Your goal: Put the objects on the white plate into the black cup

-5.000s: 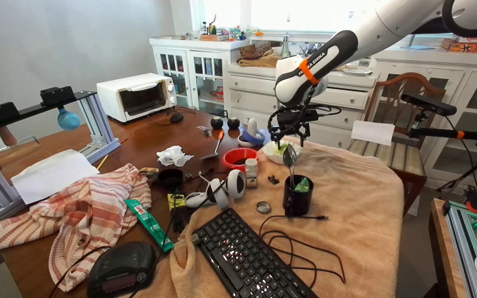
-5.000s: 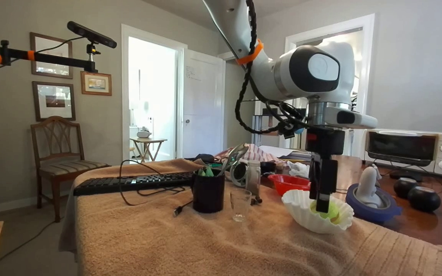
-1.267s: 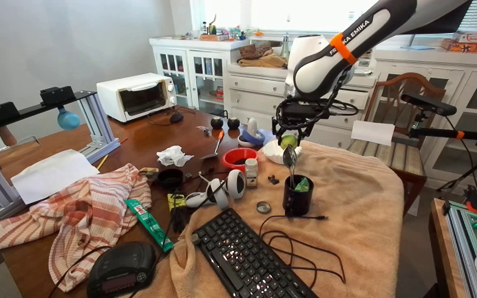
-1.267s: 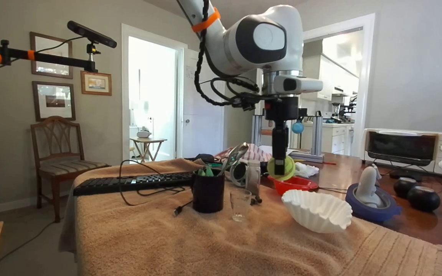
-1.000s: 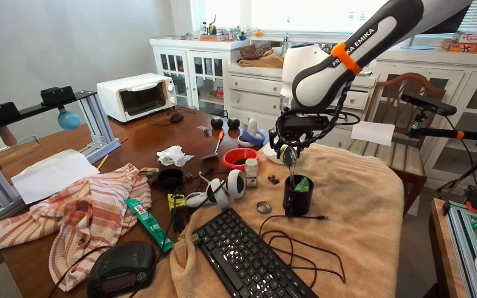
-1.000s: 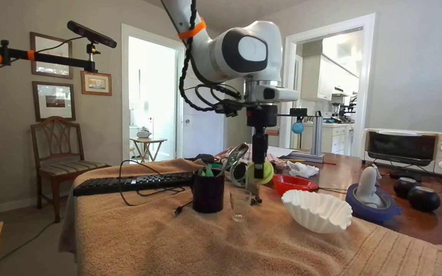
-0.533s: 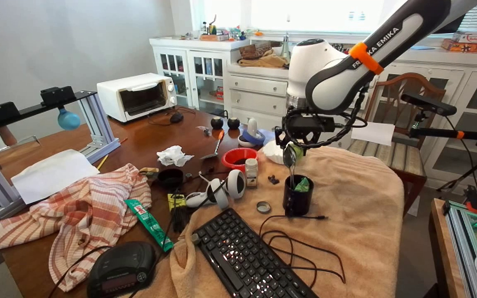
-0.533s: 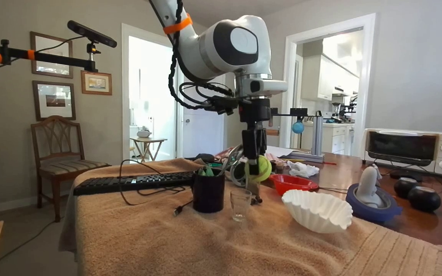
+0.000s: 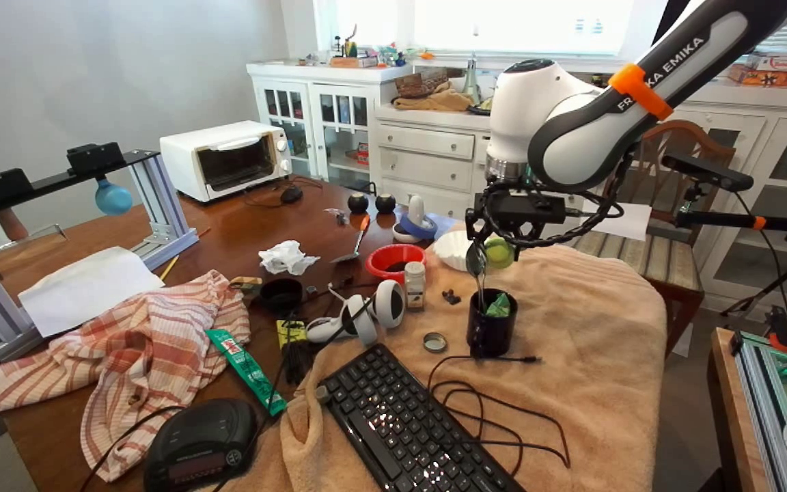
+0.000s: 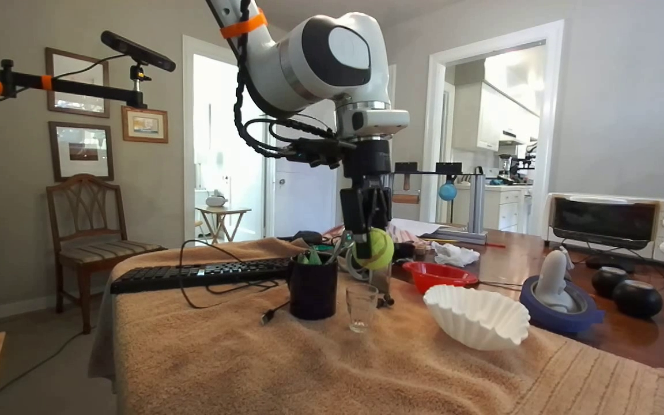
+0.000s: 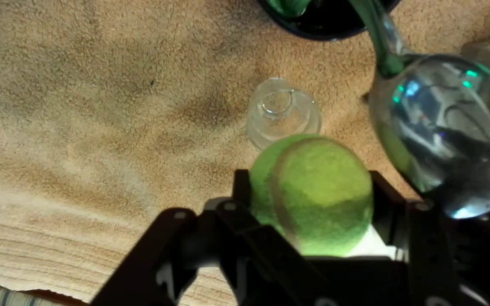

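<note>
My gripper is shut on a yellow-green tennis ball, with one finger on each side of it. In both exterior views the ball hangs in the air, above the towel and apart from the cup. The black cup stands upright and holds a green item and spoons. Its rim shows at the top of the wrist view. The white plate, a fluted dish, stands behind the gripper; only its white inside shows.
A clear small glass stands beside the cup, under the ball in the wrist view. A spoon bowl rises close to the right finger. A red bowl, a glass jar and a keyboard lie around.
Five seconds ago the gripper was down at the ball in the white plate. It has lifted the ball out and carried it toward the cup, still moving that way in the last second.
</note>
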Available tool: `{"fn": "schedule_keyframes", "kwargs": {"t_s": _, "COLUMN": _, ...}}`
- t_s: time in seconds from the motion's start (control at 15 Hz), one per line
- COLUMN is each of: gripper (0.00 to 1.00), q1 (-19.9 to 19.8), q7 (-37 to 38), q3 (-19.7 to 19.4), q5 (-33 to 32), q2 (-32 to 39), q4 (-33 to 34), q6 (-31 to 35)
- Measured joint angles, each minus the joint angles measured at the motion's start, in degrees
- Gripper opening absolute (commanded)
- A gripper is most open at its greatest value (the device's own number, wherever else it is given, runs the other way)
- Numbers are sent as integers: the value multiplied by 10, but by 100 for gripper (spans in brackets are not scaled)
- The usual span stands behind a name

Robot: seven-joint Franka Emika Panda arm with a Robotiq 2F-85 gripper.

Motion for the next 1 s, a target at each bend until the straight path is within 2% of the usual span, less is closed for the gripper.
{"fn": "schedule_keyframes", "kwargs": {"t_s": 0.07, "gripper": 42, "q1": 0, "q7": 2, "q3": 0, "q5": 0, "q2": -1, "q4": -2, "q6": 0}}
{"fn": "schedule_keyframes", "kwargs": {"t_s": 0.33, "gripper": 42, "q1": -10, "q7": 0, "q3": 9, "q5": 9, "q2": -1, "q4": 0, "q6": 0}}
{"fn": "schedule_keyframes", "kwargs": {"t_s": 0.67, "gripper": 42, "q1": -39, "q7": -63, "q3": 25, "q5": 109, "q2": 3, "q4": 0, "q6": 0}}
{"fn": "schedule_keyframes", "kwargs": {"t_s": 1.0, "gripper": 42, "q1": -53, "q7": -109, "q3": 32, "q5": 171, "q2": 19, "q4": 2, "q6": 0}}
